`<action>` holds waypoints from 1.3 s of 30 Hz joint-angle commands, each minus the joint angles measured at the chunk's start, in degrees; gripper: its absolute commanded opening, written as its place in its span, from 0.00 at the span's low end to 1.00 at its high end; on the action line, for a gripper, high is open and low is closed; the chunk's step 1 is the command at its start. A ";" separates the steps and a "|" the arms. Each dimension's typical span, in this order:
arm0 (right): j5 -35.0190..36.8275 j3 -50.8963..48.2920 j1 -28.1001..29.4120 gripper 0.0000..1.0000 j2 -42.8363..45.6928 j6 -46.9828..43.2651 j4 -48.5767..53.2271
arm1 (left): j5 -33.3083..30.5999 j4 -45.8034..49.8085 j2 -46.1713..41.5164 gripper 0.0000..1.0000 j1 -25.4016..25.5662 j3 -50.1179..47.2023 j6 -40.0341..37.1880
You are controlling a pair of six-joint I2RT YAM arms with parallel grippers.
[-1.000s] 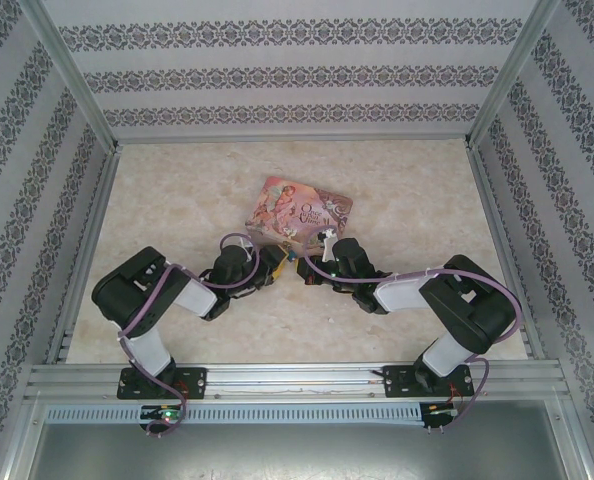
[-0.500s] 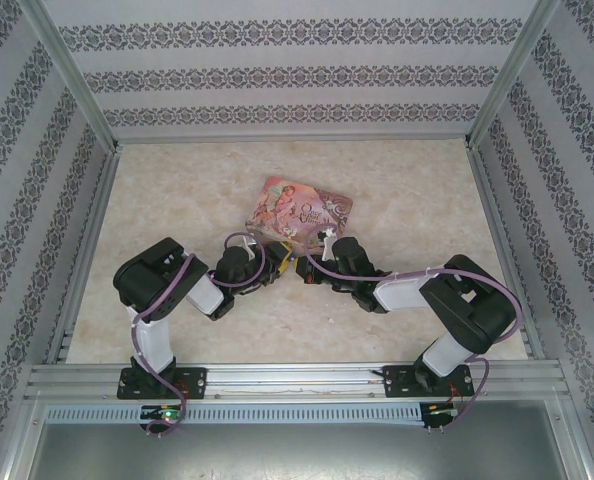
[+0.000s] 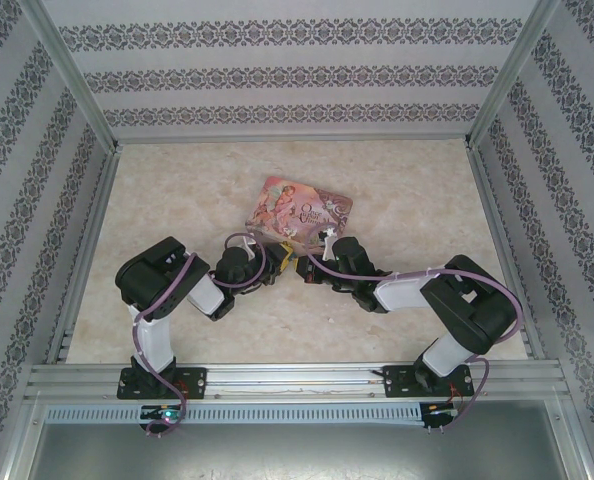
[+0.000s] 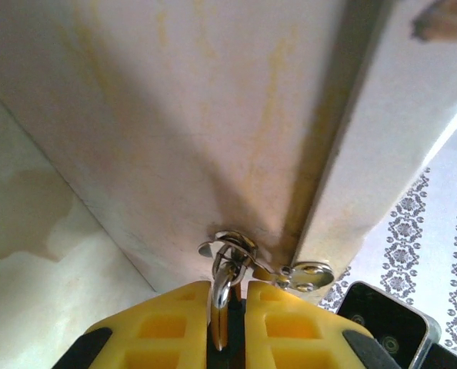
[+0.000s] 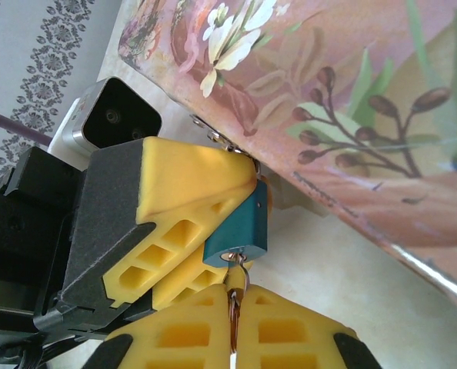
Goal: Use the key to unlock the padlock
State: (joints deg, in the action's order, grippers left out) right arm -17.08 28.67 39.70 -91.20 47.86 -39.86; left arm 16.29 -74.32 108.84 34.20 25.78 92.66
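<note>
**Key and keyway sharing one line**

The right gripper [image 5: 232, 304] is clenching the key [image 5: 235, 278], its long axis pointing straight ahead of the fingertips. Just beyond and touching it, the padlock [image 5: 240, 227] is hanging with its body continuing that line. The left gripper [image 4: 228, 292] is clamping the padlock from the side, with the tin [image 5: 351, 92] just past it.
</note>
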 commanded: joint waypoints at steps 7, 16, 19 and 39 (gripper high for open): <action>1.13 -2.14 -1.31 0.26 9.48 -5.76 2.11 | 0.50 8.32 -8.07 0.10 1.05 -0.32 -3.69; 6.24 -4.30 -0.52 0.48 25.02 -21.83 12.04 | 0.32 12.74 -14.43 0.10 1.07 -2.71 -3.36; 7.99 -4.07 1.03 0.56 29.73 -30.94 15.77 | 0.15 16.87 -17.74 0.10 1.07 -2.77 -3.49; 17.29 -3.94 10.54 0.98 35.39 -75.36 23.34 | -2.92 44.55 -38.18 0.10 1.23 -0.12 -7.37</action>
State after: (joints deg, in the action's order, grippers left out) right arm -1.96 24.73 49.30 -55.22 -20.84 -16.38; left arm 14.28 -30.72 72.75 34.54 23.27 86.39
